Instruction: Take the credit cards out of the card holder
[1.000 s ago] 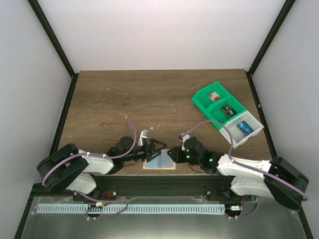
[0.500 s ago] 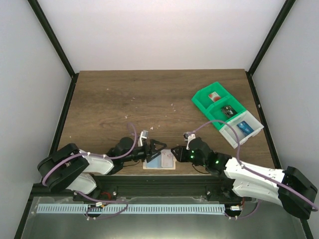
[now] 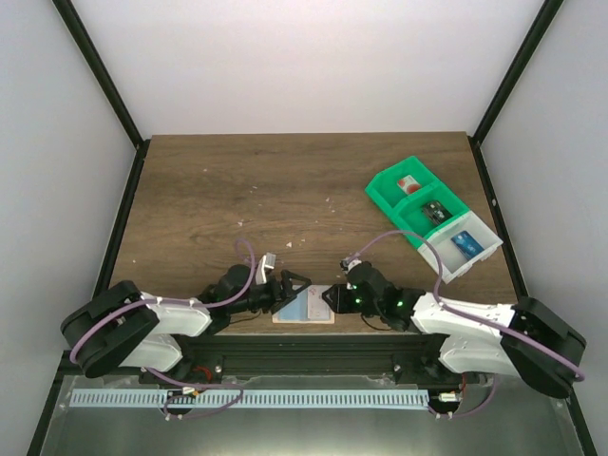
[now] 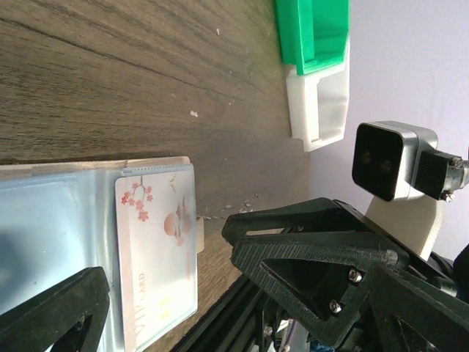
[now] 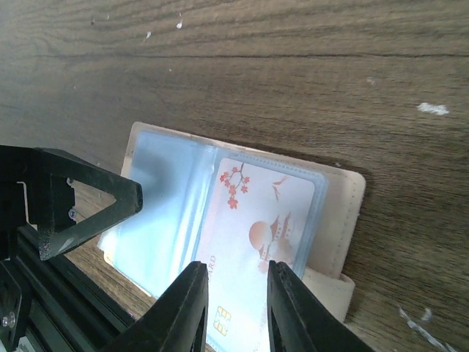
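A dark brown wood-grain table (image 3: 237, 190) fills the middle of the overhead view, with a green and white plastic compartment tray (image 3: 418, 204) at its right side, well apart from the work. Both arms reach in from the bottom edge and meet at lower centre, where the flat tan card holder with pale blue-grey pockets (image 3: 306, 309) lies open, just beside the near rim of the table. In the right wrist view a pale credit card printed with pink blossom and a pagoda (image 5: 256, 242) sits inside the clear pocket on the holder's right half, no part of it drawn out yet. Whether the left pockets hide a second card I cannot tell. The left gripper (image 3: 293, 285) stands spread wide over the holder's left half with nothing between its jaws, so I judge the holder is not pinned. The right gripper (image 5: 236, 268) is narrowed to a slim gap, its black fingers (image 5: 187, 308) over the card's lower part, gripping nothing that I can see. The likely trouble: a pull on the card would drag the whole loose holder along, perhaps off the near rim; the slick pocket could let the fingers slide without catching the card's edge; and the two pincers are so near each other that a small reach might knock them together
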Robot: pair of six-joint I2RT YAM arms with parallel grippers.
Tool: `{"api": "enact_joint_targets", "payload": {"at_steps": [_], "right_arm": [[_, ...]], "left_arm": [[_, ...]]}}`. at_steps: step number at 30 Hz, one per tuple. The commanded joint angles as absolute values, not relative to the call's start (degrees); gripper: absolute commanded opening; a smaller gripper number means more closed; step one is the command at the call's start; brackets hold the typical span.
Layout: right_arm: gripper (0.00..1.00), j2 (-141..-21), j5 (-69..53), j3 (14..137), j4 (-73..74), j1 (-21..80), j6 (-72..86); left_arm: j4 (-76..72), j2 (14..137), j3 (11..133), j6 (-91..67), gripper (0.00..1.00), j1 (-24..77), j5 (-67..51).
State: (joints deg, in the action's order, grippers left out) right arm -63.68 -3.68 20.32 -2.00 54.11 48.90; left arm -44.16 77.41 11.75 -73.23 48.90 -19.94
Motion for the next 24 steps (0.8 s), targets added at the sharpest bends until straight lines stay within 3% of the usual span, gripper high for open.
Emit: {"api": "enact_joint_targets", "payload": {"at_steps": [1, 17, 24], "right_arm": [[0.24, -66.71, -5.77, 23.58, -3.63, 54.32, 48.4], [0.24, -72.78, -3.75, 22.58, -4.5, 54.3, 49.92], [0.23, -74.8, -2.6, 22.29, -4.14, 54.25, 50.0]], "left_arm": [[-44.48, 78.36, 11.36, -71.5, 0.98, 49.05, -19.77], [-50.02, 83.1, 11.08, -71.61, 0.96, 49.04, -22.14], [-50.75, 85.66, 11.56, -71.25, 0.84, 49.17, -23.49]]}}
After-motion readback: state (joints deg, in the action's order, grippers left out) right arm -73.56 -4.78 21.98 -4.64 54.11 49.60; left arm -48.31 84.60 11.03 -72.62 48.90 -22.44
